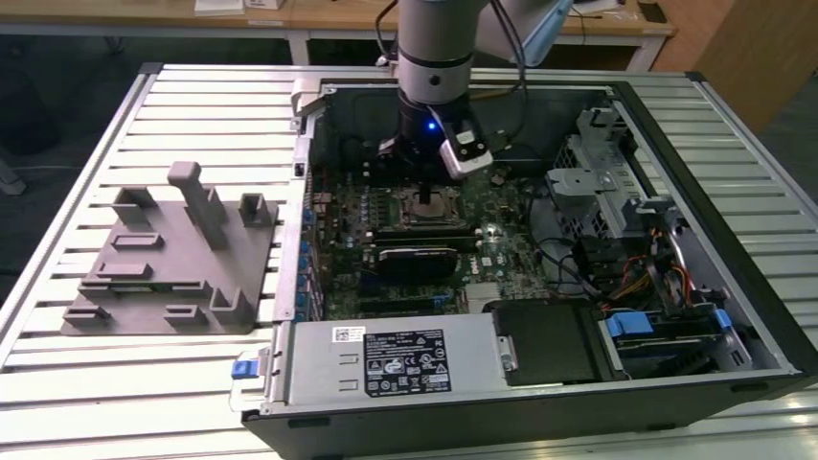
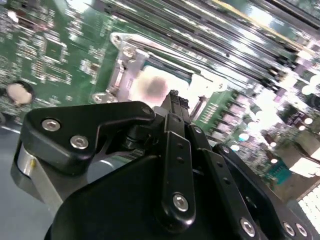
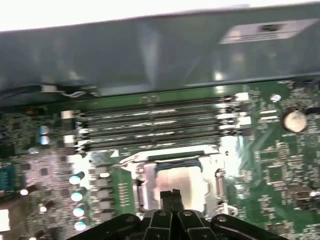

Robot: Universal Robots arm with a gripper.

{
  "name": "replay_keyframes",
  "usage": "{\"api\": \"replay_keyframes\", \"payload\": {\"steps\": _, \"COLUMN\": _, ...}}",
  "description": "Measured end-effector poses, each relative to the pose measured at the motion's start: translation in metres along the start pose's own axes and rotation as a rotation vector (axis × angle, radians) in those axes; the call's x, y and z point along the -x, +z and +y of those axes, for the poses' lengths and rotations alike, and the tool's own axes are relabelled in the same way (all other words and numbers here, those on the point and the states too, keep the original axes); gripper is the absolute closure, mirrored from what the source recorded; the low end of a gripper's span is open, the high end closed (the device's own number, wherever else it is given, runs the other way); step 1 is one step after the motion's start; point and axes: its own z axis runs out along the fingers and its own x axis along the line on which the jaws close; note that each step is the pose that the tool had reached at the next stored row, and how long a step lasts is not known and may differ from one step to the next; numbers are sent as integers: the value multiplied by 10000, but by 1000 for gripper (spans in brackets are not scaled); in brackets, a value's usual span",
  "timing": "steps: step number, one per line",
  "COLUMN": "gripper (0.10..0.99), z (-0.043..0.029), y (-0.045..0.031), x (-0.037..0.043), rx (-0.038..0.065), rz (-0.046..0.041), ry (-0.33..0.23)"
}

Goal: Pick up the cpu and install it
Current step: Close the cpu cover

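The cpu (image 3: 184,181), a pale silver square, lies flat in the metal socket frame (image 3: 137,186) on the green motherboard, also seen in the second wrist view (image 2: 151,88). My gripper (image 3: 172,196) hangs straight over it, its two black fingertips pressed together with nothing between them. From these views I cannot tell whether the tips touch the chip's top. In the exterior view the arm reaches down into the open computer case, with the gripper (image 1: 426,195) over the socket near the case's middle.
A grey plastic fixture (image 1: 172,259) stands on the slatted table at the exterior view's left. A silver box with a black label (image 1: 390,359) fills the case's near side. Drive cage and cables (image 1: 607,192) crowd the right. Memory slots (image 3: 155,125) run beside the socket.
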Motion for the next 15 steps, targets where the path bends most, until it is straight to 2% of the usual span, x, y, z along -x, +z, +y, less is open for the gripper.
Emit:
{"api": "replay_keyframes", "payload": {"steps": 2, "gripper": 980, "z": 5, "y": 1, "x": 48, "rx": 0, "rz": 0, "ry": 1}}
{"api": "replay_keyframes", "payload": {"steps": 5, "gripper": 980, "z": 6, "y": -4, "x": 55, "rx": -2, "rz": 0, "ry": 0}}
{"api": "replay_keyframes", "payload": {"steps": 12, "gripper": 980, "z": 8, "y": -171, "x": 61, "rx": -1, "rz": 0, "ry": 0}}
{"api": "replay_keyframes", "payload": {"steps": 15, "gripper": 980, "z": 9, "y": -199, "x": 62, "rx": 0, "rz": -1, "ry": 0}}
